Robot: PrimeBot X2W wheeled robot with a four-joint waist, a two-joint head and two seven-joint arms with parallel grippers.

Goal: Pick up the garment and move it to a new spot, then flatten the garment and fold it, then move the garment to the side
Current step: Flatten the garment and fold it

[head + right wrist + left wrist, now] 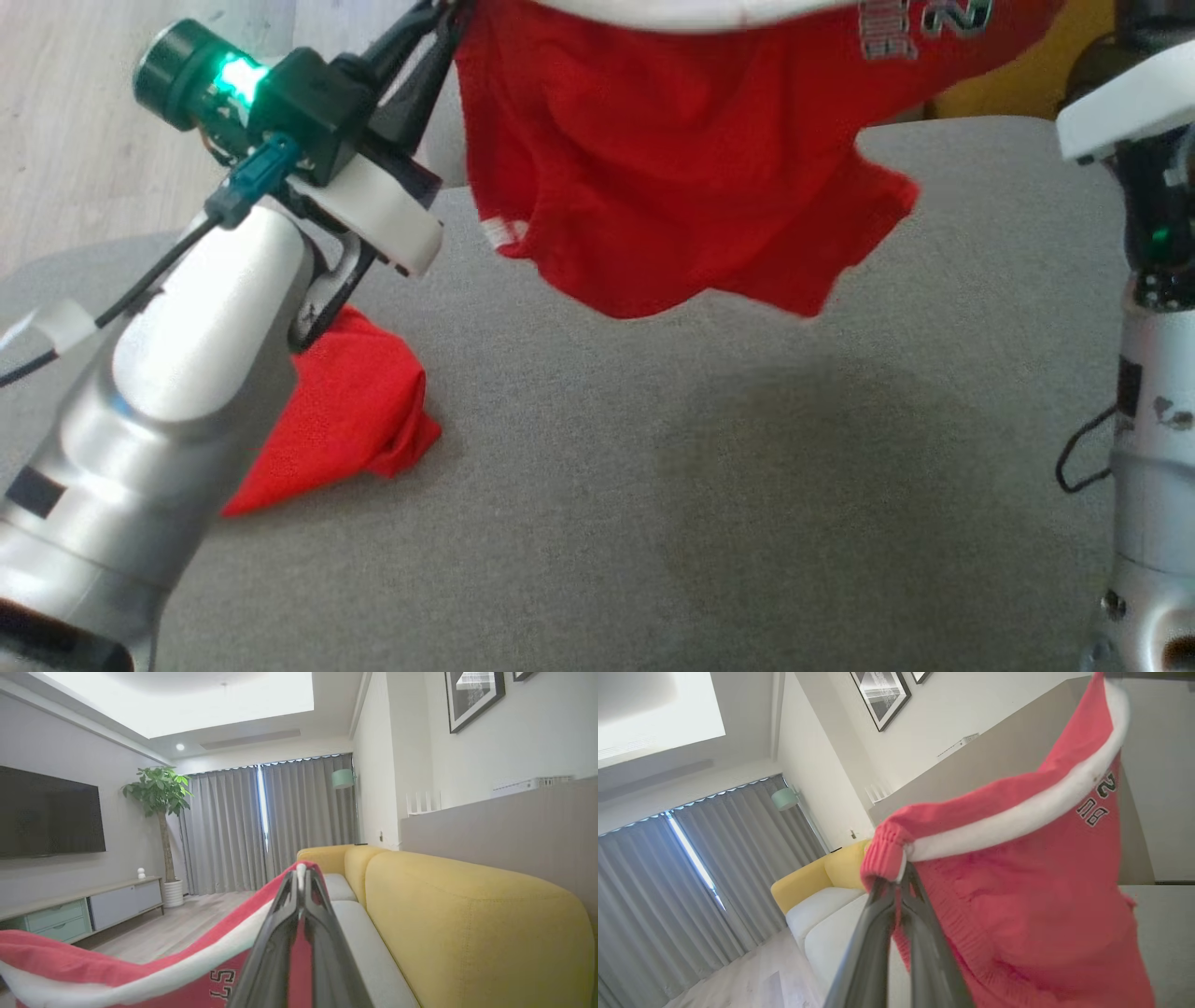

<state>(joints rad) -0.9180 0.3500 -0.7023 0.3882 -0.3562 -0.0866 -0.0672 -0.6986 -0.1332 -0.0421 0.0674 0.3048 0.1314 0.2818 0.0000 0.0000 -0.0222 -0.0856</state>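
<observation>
- Left jaws are pinched shut on one end of the garment's [672, 168] white stripe [1017, 812]; right jaws are shut on the other end.
- The garment hangs stretched between them, apparently clear of the grey bench [747, 485] below.
- Likely step: carrying. Next, lower it flat, away from the red cloth [345, 420] beneath the left jaws.
</observation>
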